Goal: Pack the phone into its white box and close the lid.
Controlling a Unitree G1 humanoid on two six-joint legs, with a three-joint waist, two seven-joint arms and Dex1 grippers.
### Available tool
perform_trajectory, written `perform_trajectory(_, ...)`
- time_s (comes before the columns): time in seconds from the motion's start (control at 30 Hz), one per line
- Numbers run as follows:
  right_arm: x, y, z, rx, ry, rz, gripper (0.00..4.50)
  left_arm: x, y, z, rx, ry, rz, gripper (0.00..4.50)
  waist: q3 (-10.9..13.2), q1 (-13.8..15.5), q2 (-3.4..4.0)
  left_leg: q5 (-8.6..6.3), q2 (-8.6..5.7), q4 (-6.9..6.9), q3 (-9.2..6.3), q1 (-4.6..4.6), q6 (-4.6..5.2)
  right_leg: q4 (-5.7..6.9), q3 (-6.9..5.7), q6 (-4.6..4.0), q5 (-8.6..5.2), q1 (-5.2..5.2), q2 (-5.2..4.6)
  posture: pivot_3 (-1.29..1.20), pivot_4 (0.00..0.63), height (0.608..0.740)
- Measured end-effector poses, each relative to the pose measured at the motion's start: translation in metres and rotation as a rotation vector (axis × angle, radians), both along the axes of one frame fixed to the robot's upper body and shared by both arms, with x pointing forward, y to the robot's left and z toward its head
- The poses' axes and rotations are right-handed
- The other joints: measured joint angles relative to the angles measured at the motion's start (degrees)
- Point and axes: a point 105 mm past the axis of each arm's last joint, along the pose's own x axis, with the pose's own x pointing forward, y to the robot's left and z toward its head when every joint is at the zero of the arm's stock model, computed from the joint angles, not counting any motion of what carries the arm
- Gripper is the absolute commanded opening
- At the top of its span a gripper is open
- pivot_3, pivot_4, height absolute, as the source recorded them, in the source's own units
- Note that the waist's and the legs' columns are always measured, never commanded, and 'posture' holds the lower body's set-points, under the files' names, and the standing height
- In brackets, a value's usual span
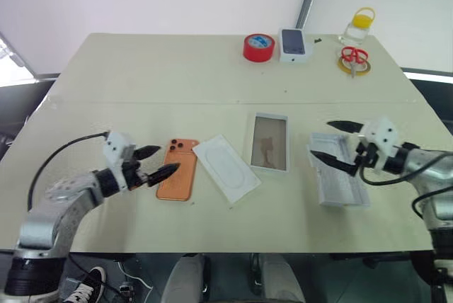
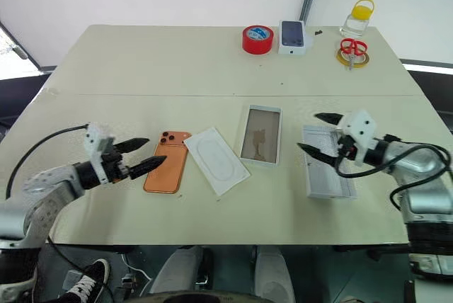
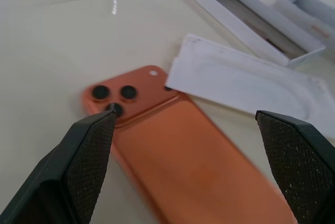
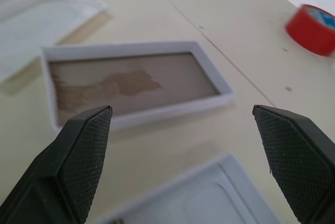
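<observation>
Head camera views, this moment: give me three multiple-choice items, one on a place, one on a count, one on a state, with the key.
1. What lies directly between the phone and the open white box?
A. a flat white card
B. the red tape roll
C. the scissors

2. How many camera lenses show on the phone's back?
A. one
B. two
C. three

3. How do the jaws of the left gripper stand?
A. shut on the phone
B. open, holding nothing
C. shut on the card

Key: 1 A, the flat white card lies between them, overlapping the phone's corner. 2 C, three dark lenses sit in one corner in the left wrist view. 3 B, its fingers stand wide apart over the phone.
</observation>
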Motion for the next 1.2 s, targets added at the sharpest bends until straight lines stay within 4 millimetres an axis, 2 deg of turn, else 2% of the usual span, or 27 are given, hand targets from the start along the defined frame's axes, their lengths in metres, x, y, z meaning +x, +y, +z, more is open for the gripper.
perform_trajectory(0.13, 0.001, 0.019, -0.003, 0.029, 0.011, 0.037, 4.49, -0.005, -0.029, -0.010, -0.093, 0.207, -0.027, 4.48, 0.0, 0.0, 0.00, 0.01, -0.01, 0.02, 0.00, 0.04, 0.00, 0.06, 0.00, 0.02, 0.01, 0.01, 0.03, 0.00, 0.150, 0.740)
perform_trajectory(0.23, 0.001, 0.027, 0.000, 0.034, 0.003, 0.061, 4.49, -0.004, -0.044, -0.009, -0.140, 0.298, -0.045, 4.48, 0.0, 0.1, 0.00, 0.02, -0.01, 0.03, -0.08, 0.08, -0.01, 0.06, -0.01, 0.05, -0.01, 0.08, 0.09, 0.00, 0.150, 0.740)
perform_trajectory(0.4, 0.002, 0.029, 0.001, 0.037, 0.000, 0.064, 4.49, -0.008, -0.063, -0.007, -0.225, 0.456, -0.101, 4.48, 0.0, -0.1, -0.01, 0.02, -0.03, 0.03, -0.07, 0.09, -0.02, 0.06, 0.01, 0.07, -0.02, 0.09, 0.11, 0.00, 0.150, 0.740)
perform_trajectory(0.53, 0.004, 0.029, 0.001, 0.037, -0.005, 0.058, 4.49, -0.005, -0.072, -0.007, -0.191, 0.529, -0.106, 4.48, 0.0, -0.1, -0.01, 0.04, -0.02, 0.03, -0.09, 0.12, -0.05, 0.08, 0.02, -0.07, -0.09, 0.11, 0.16, 0.00, 0.150, 0.740)
perform_trajectory(0.7, 0.004, 0.029, 0.001, 0.038, -0.017, 0.061, 4.49, -0.002, -0.071, -0.006, -0.157, 0.588, -0.098, 4.48, 0.0, -0.1, -0.01, 0.04, -0.01, 0.02, -0.09, 0.15, -0.05, 0.07, 0.06, -0.05, -0.09, 0.12, 0.17, 0.00, 0.150, 0.740)
perform_trajectory(1.0, 0.006, 0.030, -0.001, 0.039, -0.030, 0.046, 4.49, 0.013, -0.094, -0.013, -0.280, 0.640, -0.034, 4.48, 0.0, 0.3, -0.02, 0.05, -0.08, 0.02, -0.09, 0.45, -0.07, 0.01, 0.06, -0.10, -0.12, 0.49, 0.11, 0.00, 0.150, 0.740)
perform_trajectory(1.1, 0.006, 0.030, -0.001, 0.038, -0.031, 0.045, 4.50, 0.016, -0.095, -0.016, -0.284, 0.645, -0.007, 3.61, 0.0, 0.2, -0.02, 0.04, -0.08, -0.01, -0.09, 0.65, -0.08, -0.01, 0.06, -0.10, -0.14, 0.69, 0.10, 0.00, 0.150, 0.740)
perform_trajectory(1.2, 0.006, 0.030, -0.001, 0.038, -0.031, 0.044, 4.50, 0.018, -0.089, -0.024, -0.262, 0.658, 0.043, 2.03, 0.0, 0.0, -0.03, 0.04, -0.07, -0.03, -0.09, 0.64, -0.08, -0.01, 0.06, -0.08, -0.15, 0.67, 0.10, 0.00, 0.150, 0.740)
